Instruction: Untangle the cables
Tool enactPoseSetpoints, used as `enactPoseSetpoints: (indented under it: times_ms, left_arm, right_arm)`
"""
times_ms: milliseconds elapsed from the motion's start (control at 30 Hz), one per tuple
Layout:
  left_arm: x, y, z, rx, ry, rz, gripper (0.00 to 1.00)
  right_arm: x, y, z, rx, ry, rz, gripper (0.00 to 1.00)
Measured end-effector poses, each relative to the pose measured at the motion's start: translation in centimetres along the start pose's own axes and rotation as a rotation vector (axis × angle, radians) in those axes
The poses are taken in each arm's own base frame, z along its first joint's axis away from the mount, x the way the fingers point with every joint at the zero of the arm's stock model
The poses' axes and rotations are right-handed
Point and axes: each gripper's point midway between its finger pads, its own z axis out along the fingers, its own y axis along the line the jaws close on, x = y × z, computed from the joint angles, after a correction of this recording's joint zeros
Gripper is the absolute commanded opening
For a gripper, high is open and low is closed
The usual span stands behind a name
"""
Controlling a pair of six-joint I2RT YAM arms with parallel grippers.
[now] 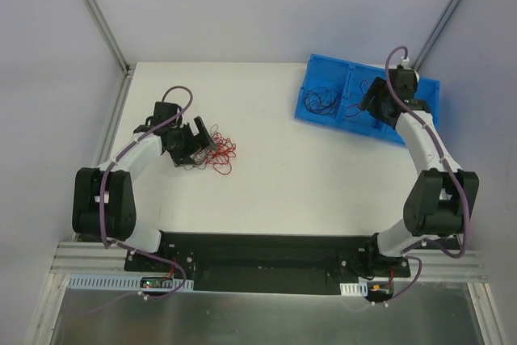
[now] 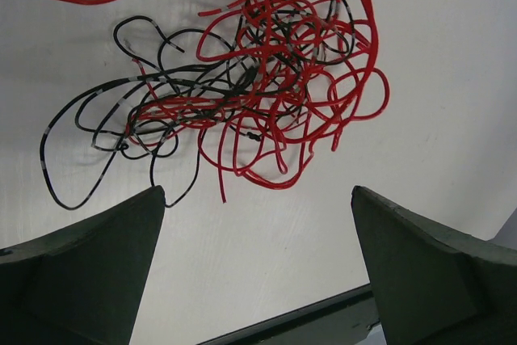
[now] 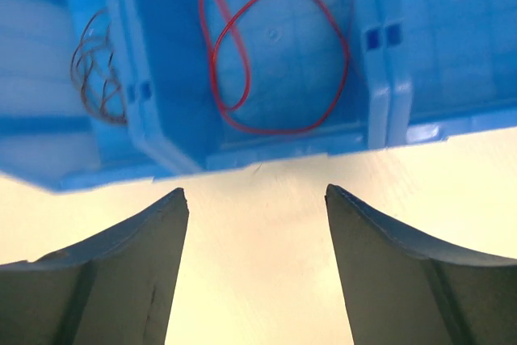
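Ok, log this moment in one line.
left gripper: open, by red-black wire tangle | right gripper: open, empty, facing blue tray | red wire: in tray compartment

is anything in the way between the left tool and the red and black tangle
Nothing visible. In the left wrist view the left tool stands open, and only white table surface lies between its fingers and the tangle of red and black cables just ahead.

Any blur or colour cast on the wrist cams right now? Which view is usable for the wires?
Right wrist: soft all over, blue tray edges smeared, table tinted yellow. Left wrist: sharp, red and black cables crisp, faint shadows under them. Top external: evenly lit, no glare, cables only thin scribbles.
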Motion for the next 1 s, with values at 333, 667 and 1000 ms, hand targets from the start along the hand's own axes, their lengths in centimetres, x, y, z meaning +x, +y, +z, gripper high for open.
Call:
enactPoseSetpoints:
  times_ms: [333, 667, 1000]
  left_arm:
    - [1.5, 1.3, 3.8, -0.055, 0.105, -0.006, 0.82]
    - [8.9, -2.6, 5.9, 0.020, 0.180, 0.210, 0.61]
    - [11.5, -3.4, 1.5, 0.124, 0.112, 0.256, 0.97]
  right_arm:
    - [11.3, 10.6, -7.3, -0.400, 0.075, -0.289, 0.58]
    - [22.4, 15.1, -9.0, -0.644, 0.255, -0.330, 0.55]
    - [26.8, 18.7, -7.9, -0.710, 0.383, -0.321, 0.57]
